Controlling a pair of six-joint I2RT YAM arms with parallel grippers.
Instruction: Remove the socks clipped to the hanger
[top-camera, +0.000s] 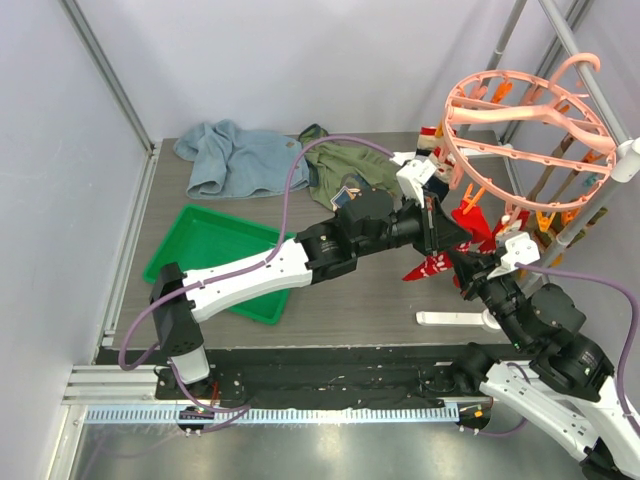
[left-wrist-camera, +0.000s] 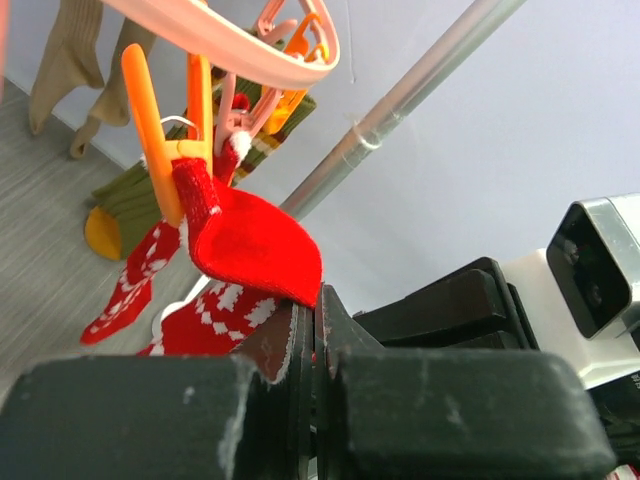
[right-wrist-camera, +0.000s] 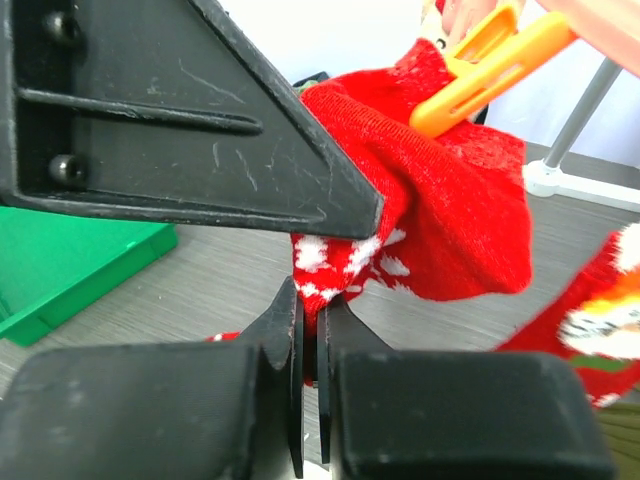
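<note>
Item: red white-patterned sock (left-wrist-camera: 262, 250), hung by orange clip (left-wrist-camera: 165, 150) on pink hanger (top-camera: 520, 120), upper right of top view. Left end effector (left-wrist-camera: 312, 300) closed, pinching its hem. Right end effector (right-wrist-camera: 310, 305) closed at its lower edge.

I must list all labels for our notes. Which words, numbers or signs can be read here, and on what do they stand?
None: no text can be read in any view.
The white marks on the red sock are a pattern, not letters.
The hanger and the tray show no label.
</note>
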